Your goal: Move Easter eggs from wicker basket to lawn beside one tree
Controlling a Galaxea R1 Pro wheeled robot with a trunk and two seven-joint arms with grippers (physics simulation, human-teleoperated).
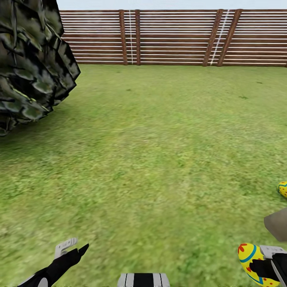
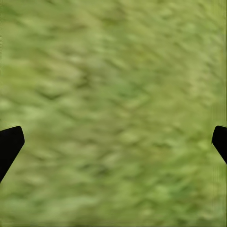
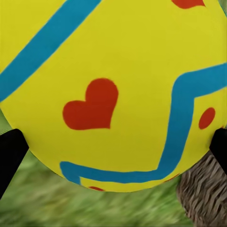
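My right gripper (image 1: pixel 260 266) is shut on a yellow Easter egg (image 1: pixel 250 257) with blue zigzags and red marks, held low over the lawn (image 1: pixel 151 159). Close up, the egg (image 3: pixel 118 85) sits between the two black fingertips (image 3: pixel 9 153). A second egg (image 1: pixel 283 189) lies on the grass at the right edge, just beyond a pale grey-brown tree trunk (image 1: pixel 277 225). The same rough grey-brown bark (image 3: pixel 203 196) shows behind the held egg. My left gripper (image 1: pixel 75 249) hangs open over bare grass (image 2: pixel 113 94), its fingertips (image 2: pixel 9 144) wide apart. The wicker basket is out of view.
Dark leaf cards of a tree (image 1: pixel 28 67) hang at the upper left. A brown slatted wooden fence (image 1: pixel 175 38) closes the far side. Open lawn stretches between me and the fence.
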